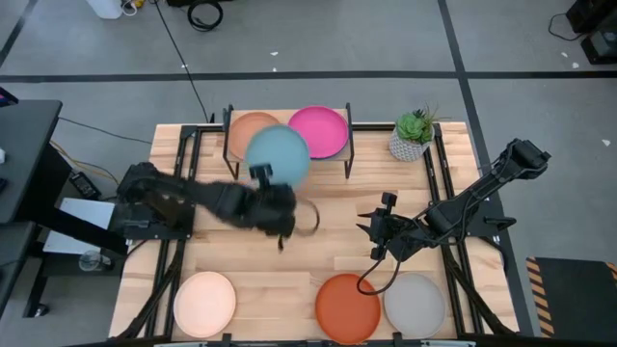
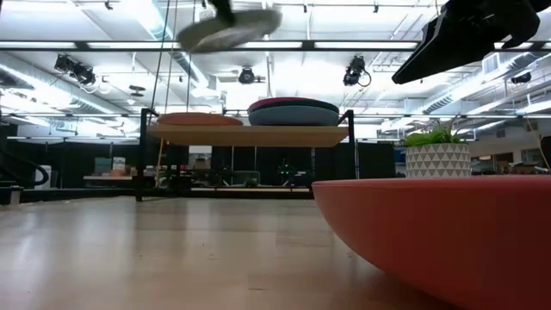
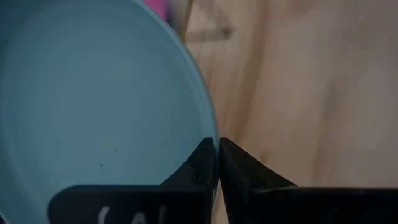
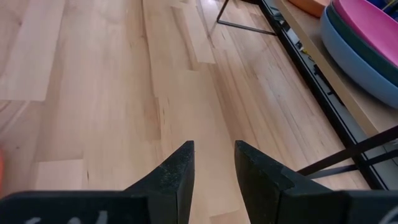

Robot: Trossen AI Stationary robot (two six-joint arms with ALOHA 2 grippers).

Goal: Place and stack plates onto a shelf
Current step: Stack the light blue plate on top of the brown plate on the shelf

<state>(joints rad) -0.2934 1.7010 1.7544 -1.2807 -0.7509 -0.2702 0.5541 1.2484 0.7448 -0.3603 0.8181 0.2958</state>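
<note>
While the left gripper (image 3: 217, 163) pinches the light teal plate (image 1: 278, 157) at its rim, treat it as rigid, smooth and slip-prone.

Light teal plate (image 1: 279, 154); pink plate (image 1: 319, 129); orange plate (image 1: 348, 306); white-patterned plant pot (image 1: 408, 146).

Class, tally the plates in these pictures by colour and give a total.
Tan plate: 1
Pink plate: 1
Dark teal plate: 1
Bright blue plate: 1
Light teal plate: 1
Cream plate: 1
Orange plate: 1
Grey plate: 1
Total: 8
</note>
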